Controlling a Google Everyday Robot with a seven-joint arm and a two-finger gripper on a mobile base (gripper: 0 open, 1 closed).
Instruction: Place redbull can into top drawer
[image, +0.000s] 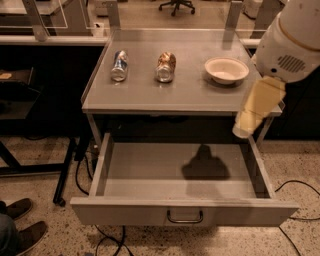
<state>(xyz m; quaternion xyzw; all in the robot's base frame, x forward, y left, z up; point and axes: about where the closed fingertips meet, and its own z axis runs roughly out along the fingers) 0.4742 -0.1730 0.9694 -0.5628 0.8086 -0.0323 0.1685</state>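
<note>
While the wide, shallow grey metal top drawer (180, 212) stands pulled out below the desk, you can see a dark shadow (205, 165) lying on its floor, towards the right. Its flat front panel faces you, with the small dark curved handle (184, 218) at the middle. The slim blue-and-silver redbull can (119, 65) lies on its side on the flat grey desk (170, 95), at the left end of the row and well apart from the drawer's inside. Near it on the right, not touching, a brown-and-gold can (166, 66) also lies on its side. Further right a shallow cream bowl (226, 69) sits upright.

Your cream-coloured claw (243, 129) hangs at the right of the view, below the arm's big white rounded housing (295, 40). Its tip shows in front of the desk's right front corner and above the drawer's right side wall. You cannot tell whether the claw is open or closed. It is well apart from the redbull can, with the bowl much nearer to it. A pair of dark shoes (17, 230) shows on the speckled floor at the lower left
</note>
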